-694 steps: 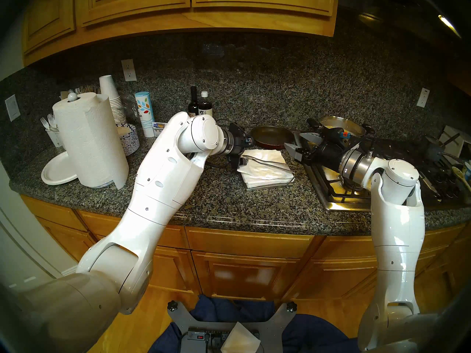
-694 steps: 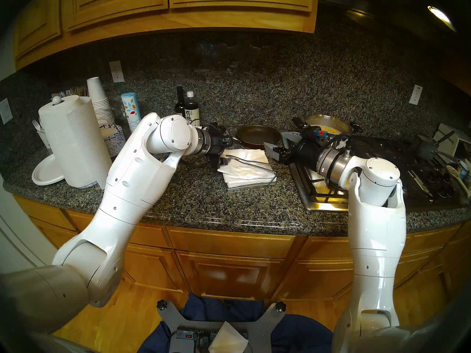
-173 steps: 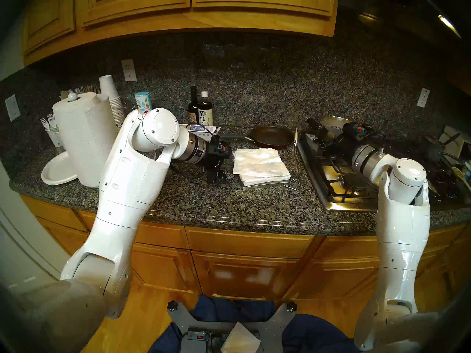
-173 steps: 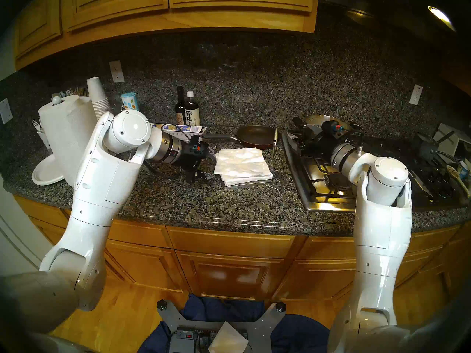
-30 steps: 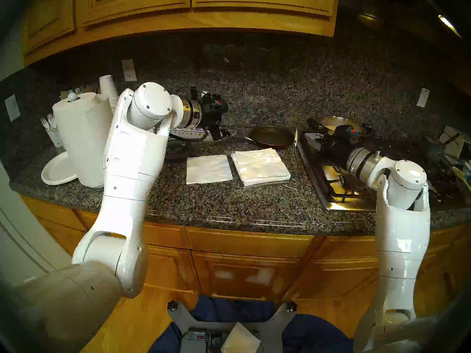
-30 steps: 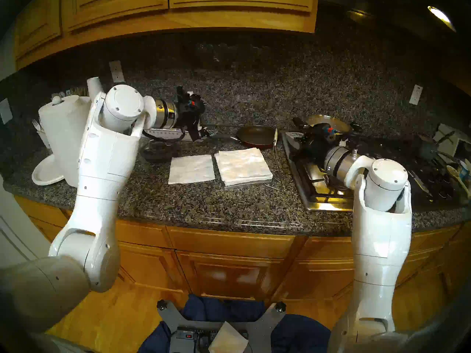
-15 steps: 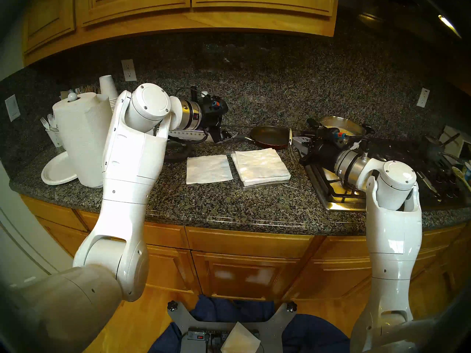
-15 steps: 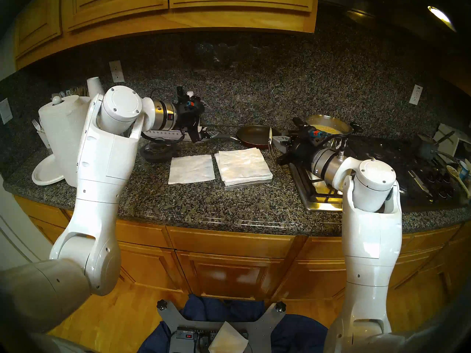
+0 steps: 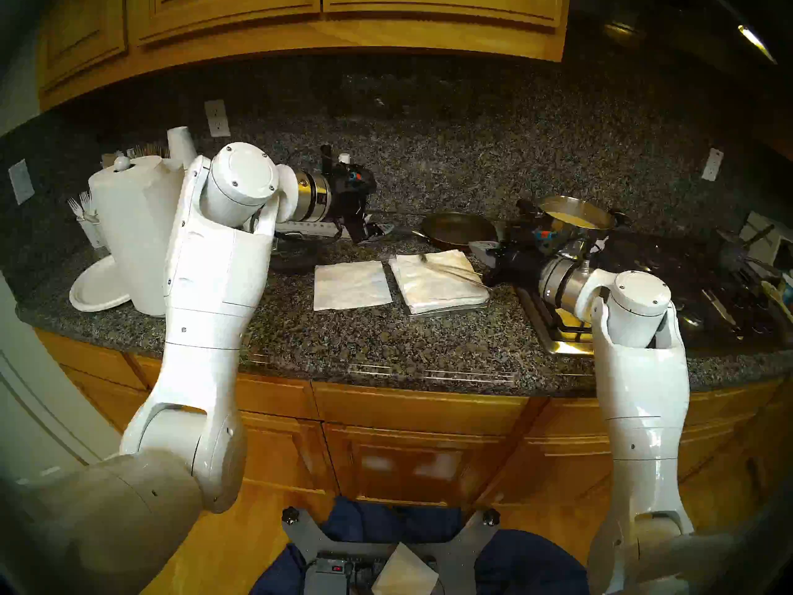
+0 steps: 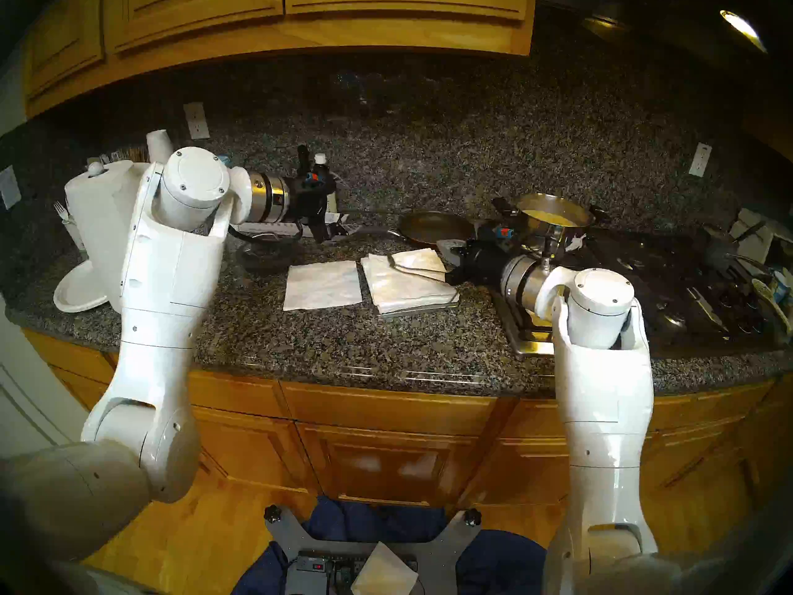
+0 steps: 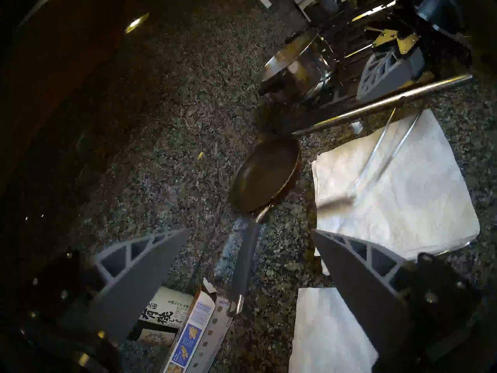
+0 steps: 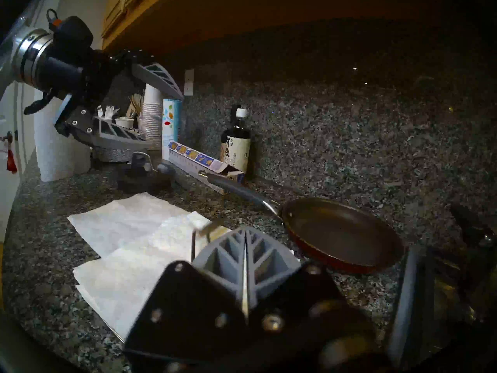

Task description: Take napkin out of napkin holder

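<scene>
A single white napkin lies flat on the granite counter, just left of the napkin stack, which sits in the metal holder. The holder's wire arm lies across the stack, its leaf-shaped end near the stack's far left corner. The right gripper is at the stack's right edge by the arm's base; its fingers are closed. The left gripper is raised behind the napkin, near the bottles; its fingers are open. A frying pan sits behind the stack, a pot on the stove, and a paper towel roll at far left.
</scene>
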Motion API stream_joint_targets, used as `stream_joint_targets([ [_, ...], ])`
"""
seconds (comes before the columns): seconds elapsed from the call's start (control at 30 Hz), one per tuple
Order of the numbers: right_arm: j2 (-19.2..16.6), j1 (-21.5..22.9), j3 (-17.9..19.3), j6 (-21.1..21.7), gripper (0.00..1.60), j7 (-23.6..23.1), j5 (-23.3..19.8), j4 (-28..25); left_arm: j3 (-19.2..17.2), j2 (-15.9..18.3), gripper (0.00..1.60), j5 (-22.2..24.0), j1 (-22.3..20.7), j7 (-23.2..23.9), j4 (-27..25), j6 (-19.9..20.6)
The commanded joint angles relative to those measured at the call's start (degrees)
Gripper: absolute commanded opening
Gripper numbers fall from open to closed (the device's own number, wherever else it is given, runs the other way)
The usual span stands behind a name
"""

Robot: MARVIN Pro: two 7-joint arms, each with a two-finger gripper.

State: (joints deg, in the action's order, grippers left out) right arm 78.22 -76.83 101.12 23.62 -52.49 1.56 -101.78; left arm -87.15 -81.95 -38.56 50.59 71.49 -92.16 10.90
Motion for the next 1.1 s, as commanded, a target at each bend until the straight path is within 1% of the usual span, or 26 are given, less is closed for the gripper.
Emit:
stream_joint_targets([
  [0.0, -1.32, 2.41, 2.63, -0.25, 0.0, 0.41, -0.46, -4.01, -0.1, -0.61, 1.6, 0.74, -1.91, -0.16, -1.32, -0.52],
  [0.2, -1.47, 1.88, 3.53, 0.34, 0.0, 0.23, -0.74, -5.24, 0.8, -1.71, 1.6, 0.89, -2.05, -0.49, -0.78, -0.81],
  [0.4, -1.42, 1.77, 4.0, 0.68, 0.0, 0.3, -0.88, -5.8, 1.09, -2.02, 1.6, 0.83, -2.14, -0.8, -0.77, -1.12],
  [0.43, -1.45, 1.81, 4.1, 0.72, 0.41, 0.3, -0.91, -5.94, 1.1, -2.02, 1.6, 0.84, -2.15, -0.82, -0.76, -1.16],
  [0.47, -1.47, 1.84, 4.21, 0.77, 1.17, 0.28, -0.94, -6.14, 1.1, -2.04, 1.6, 0.84, -2.15, -0.84, -0.74, -1.21],
  [1.07, -1.52, 1.8, 4.24, 1.32, 1.17, 0.35, -0.98, -6.37, 0.84, -2.32, 1.6, 0.65, -2.12, -0.76, -0.7, -1.52],
])
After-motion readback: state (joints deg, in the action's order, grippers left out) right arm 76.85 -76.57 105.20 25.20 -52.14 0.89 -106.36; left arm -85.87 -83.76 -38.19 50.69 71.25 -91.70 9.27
